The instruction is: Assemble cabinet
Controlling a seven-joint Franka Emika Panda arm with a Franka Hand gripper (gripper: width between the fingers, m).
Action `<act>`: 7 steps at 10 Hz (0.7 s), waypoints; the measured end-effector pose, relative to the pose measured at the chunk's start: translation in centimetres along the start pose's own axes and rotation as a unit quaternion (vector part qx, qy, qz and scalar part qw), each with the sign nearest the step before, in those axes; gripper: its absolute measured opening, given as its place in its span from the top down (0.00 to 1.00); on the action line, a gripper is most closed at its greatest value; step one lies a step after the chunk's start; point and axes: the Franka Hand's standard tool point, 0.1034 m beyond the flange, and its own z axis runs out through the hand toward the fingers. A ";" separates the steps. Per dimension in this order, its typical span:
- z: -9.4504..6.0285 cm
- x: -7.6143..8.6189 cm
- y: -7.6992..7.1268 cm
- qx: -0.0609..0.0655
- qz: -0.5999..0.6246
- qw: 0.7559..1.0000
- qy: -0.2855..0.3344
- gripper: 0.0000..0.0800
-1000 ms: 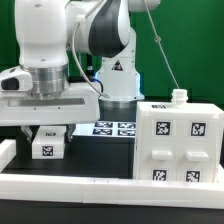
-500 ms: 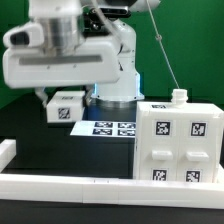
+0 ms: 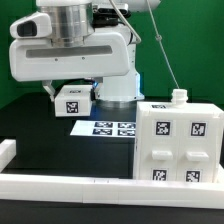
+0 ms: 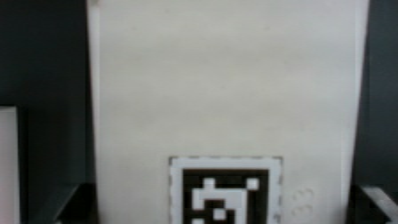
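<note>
The cabinet (image 3: 178, 148), a large white boxy body with four tagged squares on its front, stands at the exterior view's right with a small white knob (image 3: 179, 97) on top. My gripper (image 3: 70, 92) is shut on a white tagged part (image 3: 72, 101) and holds it well above the table, to the exterior view's left of the cabinet. In the wrist view this part (image 4: 222, 90) fills the picture as a long white panel with a tag (image 4: 226, 192) near my gripper (image 4: 222, 208). Dark fingers (image 4: 61, 206) flank its sides.
The marker board (image 3: 105, 128) lies flat on the black table below the held part. A long low white rail (image 3: 70, 186) runs along the front, with a raised end (image 3: 7, 150) at the exterior view's left. The arm's base (image 3: 118, 85) stands behind.
The arm has risen and carried the white tagged part up off the table, towards the exterior view's right. The cabinet has not moved.
</note>
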 end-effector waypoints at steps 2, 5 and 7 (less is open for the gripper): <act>-4.0 2.7 -2.3 -0.019 -0.011 1.000 0.020 0.30; -10.1 6.8 -7.1 -0.013 0.011 1.000 0.019 0.30; -10.0 7.6 -9.5 -0.012 0.013 1.000 0.021 0.30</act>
